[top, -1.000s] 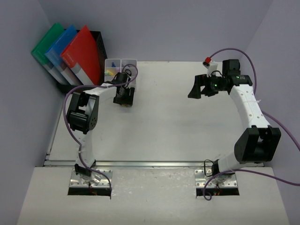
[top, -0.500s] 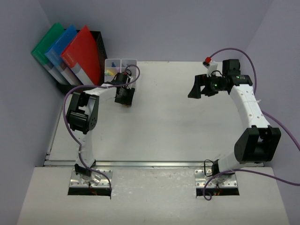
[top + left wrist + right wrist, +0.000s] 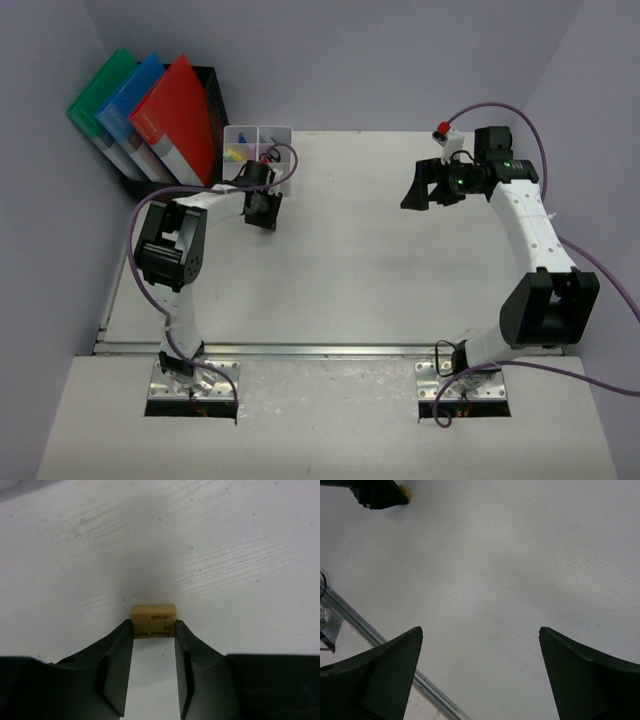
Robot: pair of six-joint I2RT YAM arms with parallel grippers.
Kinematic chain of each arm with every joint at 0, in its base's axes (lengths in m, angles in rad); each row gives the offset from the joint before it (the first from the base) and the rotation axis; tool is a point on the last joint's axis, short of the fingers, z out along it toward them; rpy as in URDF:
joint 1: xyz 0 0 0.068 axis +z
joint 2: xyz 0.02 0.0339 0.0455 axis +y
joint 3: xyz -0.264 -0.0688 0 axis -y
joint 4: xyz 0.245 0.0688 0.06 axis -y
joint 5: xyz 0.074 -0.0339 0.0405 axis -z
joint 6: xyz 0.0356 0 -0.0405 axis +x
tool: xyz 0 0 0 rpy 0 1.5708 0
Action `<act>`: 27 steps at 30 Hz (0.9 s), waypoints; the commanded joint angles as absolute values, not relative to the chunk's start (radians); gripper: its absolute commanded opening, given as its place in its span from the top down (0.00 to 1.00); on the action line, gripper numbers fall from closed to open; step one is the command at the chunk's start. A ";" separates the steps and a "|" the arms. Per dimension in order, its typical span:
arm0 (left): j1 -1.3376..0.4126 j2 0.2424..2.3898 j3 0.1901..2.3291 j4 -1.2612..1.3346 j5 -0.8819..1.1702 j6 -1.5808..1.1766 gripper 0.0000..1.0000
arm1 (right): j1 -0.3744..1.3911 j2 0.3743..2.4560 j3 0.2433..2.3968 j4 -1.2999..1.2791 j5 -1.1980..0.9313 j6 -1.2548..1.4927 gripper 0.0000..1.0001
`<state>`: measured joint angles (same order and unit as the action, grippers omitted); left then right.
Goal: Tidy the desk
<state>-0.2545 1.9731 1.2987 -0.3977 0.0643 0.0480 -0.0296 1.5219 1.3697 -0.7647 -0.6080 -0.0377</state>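
Desk [image 3: 350,280], silver rail [image 3: 320,350] along near edge

desk [image 3: 350,270]: white, metal-railed | on it: yellow eraser [image 3: 153,621]; compartment tray [image 3: 280,129], far left

A small yellow rectangular eraser [image 3: 153,621] with red print lies between the tips of the left fingers [image 3: 118,665]. Beyond them stand a white plastic compartment tray [image 3: 282,133] and a black mesh rack [image 3: 212,92] holding green, blue and red folders [image 3: 175,105].
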 commanded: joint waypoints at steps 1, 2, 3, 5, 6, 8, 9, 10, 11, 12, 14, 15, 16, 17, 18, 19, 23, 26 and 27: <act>-0.251 1.838 1.347 -0.371 0.007 0.035 0.77 | -0.033 1.524 1.413 -0.739 -0.631 -0.036 0.01; -0.251 1.828 1.374 -0.370 -0.012 0.034 0.77 | -0.033 1.525 1.415 -0.739 -0.633 -0.035 0.01; -0.250 1.820 1.402 -0.370 -0.031 0.034 0.78 | -0.032 1.526 1.416 -0.739 -0.635 -0.034 0.01; -0.250 1.825 1.456 -0.381 -0.073 0.034 0.78 | -0.032 1.528 1.419 -0.739 -0.638 -0.031 0.01; -0.249 1.836 1.483 -0.389 -0.102 0.034 0.78 | -0.032 1.529 1.419 -0.738 -0.638 -0.030 0.01; -0.246 1.874 1.542 -0.410 -0.164 0.035 0.78 | -0.033 1.529 1.418 -0.736 -0.639 -0.028 0.01; -0.243 1.878 1.566 -0.411 -0.167 0.038 0.78 | -0.034 1.529 1.417 -0.736 -0.641 -0.029 0.01; -0.240 1.903 1.605 -0.423 -0.191 0.040 0.78 | -0.033 1.531 1.417 -0.737 -0.642 -0.027 0.01; -0.232 1.929 1.636 -0.433 -0.205 0.035 0.78 | -0.033 1.532 1.420 -0.738 -0.643 -0.026 0.01; -0.223 1.952 1.664 -0.442 -0.215 0.029 0.78 | -0.033 1.533 1.424 -0.738 -0.643 -0.026 0.01; -0.193 2.001 1.708 -0.461 -0.222 0.015 0.78 | -0.032 1.536 1.429 -0.740 -0.640 -0.026 0.01; -0.181 2.019 1.725 -0.469 -0.212 0.011 0.78 | -0.032 1.539 1.432 -0.742 -0.639 -0.026 0.01; -0.172 2.034 1.746 -0.478 -0.209 0.008 0.78 | -0.032 1.539 1.434 -0.743 -0.638 -0.026 0.01; -0.153 2.050 1.782 -0.491 -0.201 -0.022 0.78 | -0.032 1.539 1.436 -0.744 -0.636 -0.026 0.01; -0.143 2.077 1.797 -0.508 -0.189 -0.031 0.77 | -0.032 1.540 1.439 -0.746 -0.630 -0.026 0.01; -0.130 2.093 1.816 -0.512 -0.182 -0.032 0.77 | -0.032 1.540 1.441 -0.746 -0.629 -0.026 0.01; -0.106 2.122 1.839 -0.498 -0.168 -0.028 0.76 | -0.033 1.542 1.446 -0.748 -0.626 -0.026 0.01; -0.104 2.132 1.839 -0.487 -0.155 -0.023 0.76 | -0.033 1.542 1.447 -0.748 -0.624 -0.026 0.01; -0.104 2.136 1.839 -0.484 -0.150 -0.022 0.76 | -0.033 1.542 1.447 -0.747 -0.622 -0.026 0.01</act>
<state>-0.0969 2.1487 1.7897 -0.5158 -0.1732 -0.0090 -0.0296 1.5398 1.4015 -0.7647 -0.6212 -0.0265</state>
